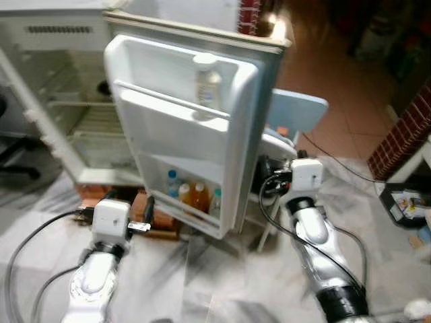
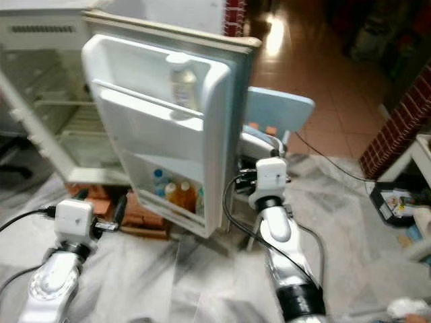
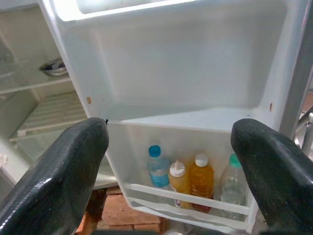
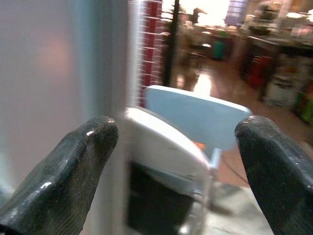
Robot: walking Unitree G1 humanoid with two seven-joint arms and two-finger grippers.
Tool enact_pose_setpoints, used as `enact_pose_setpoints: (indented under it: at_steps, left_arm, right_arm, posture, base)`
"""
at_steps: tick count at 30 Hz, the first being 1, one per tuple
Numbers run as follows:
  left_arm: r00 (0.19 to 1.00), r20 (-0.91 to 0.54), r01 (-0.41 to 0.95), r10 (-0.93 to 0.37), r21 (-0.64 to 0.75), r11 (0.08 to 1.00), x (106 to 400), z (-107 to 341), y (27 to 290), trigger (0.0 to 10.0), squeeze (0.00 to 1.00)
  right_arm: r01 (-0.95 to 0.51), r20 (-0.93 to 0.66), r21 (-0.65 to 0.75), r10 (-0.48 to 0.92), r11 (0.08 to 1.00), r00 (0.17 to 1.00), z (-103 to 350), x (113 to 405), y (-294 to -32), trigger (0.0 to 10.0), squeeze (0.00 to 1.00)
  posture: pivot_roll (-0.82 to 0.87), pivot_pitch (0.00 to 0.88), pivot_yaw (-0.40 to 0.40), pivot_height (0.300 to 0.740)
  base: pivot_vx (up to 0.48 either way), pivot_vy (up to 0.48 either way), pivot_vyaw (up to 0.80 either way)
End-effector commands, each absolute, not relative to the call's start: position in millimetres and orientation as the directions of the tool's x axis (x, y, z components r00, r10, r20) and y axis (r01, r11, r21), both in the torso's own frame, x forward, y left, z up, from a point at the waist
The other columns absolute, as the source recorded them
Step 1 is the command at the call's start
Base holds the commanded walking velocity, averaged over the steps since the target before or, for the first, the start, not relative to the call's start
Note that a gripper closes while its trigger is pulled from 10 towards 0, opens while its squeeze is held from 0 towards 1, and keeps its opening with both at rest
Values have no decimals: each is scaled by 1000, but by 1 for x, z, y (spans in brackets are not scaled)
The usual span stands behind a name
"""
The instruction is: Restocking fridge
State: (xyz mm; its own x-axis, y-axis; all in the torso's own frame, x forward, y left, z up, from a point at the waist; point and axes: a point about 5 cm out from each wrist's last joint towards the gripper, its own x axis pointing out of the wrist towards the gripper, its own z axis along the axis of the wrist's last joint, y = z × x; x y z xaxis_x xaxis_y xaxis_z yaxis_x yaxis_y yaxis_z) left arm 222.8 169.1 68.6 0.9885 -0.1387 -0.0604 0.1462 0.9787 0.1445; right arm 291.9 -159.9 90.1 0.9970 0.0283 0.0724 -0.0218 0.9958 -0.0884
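Fridge door standing open; bottles sitting in its lower bin. Left gripper and right gripper both hovering spread, empty. Step: fetching stock; next needs something to grasp.

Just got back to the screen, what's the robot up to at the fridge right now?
The robot stands before the open fridge door. Neither gripper holds anything: the left gripper, fingers open, faces the door's bottom shelf, where four bottles stand in a row. The right gripper, also open, sits past the door's outer edge, near a light blue chair. One white bottle stands on the upper door shelf.
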Motion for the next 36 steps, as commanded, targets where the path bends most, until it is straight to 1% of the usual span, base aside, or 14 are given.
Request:
enact_pose_setpoints:
  at_steps: [1, 10, 13, 21, 29, 35, 36]
  left_arm:
    - [992, -84, 106, -93, 168, 980, 221, 65, 179, 10000, 0]
    - [993, -74, 101, -89, 181, 978, 221, 66, 180, 10000, 0]
    - [993, -76, 100, -88, 180, 979, 221, 66, 179, 10000, 0]
    - [994, -75, 87, -74, 178, 980, 220, 66, 181, 10000, 0]
    - [997, -75, 35, -23, 160, 986, 219, 65, 187, 10000, 0]
    - [997, -71, -14, 28, 190, 982, 218, 66, 193, 10000, 0]
    - [994, -82, -55, 75, 220, 974, 216, 65, 201, 10000, 0]
  right_arm:
    - [-52, 97, -78, 59, 996, 994, 96, 295, -150, 10000, 0]
    - [-66, 100, -92, 75, 994, 992, 99, 299, -148, 10000, 0]
    - [-88, 107, -95, 98, 992, 989, 101, 300, -146, 10000, 0]
    - [-104, 108, -90, 113, 990, 988, 101, 299, -146, 10000, 0]
    - [-103, 77, -90, 110, 991, 991, 96, 299, -144, 10000, 0]
    - [-105, 49, -53, 108, 993, 993, 99, 315, -139, 10000, 0]
    - [-120, 52, -58, 123, 991, 991, 107, 329, -128, 10000, 0]
  posture:
    - [32, 0, 13, 740]
    - [31, 3, 12, 740]
    - [32, 6, 11, 740]
    - [31, 17, 10, 740]
    - [32, 23, 9, 740]
    - [39, 38, 12, 740]
    - [48, 44, 13, 740]
  base:
    - [0, 0, 0]
    - [0, 0, 0]
    - [0, -324, 0]
    - [153, -316, 714]
    - [0, 0, 0]
    - [0, 0, 0]
    - [0, 0, 0]
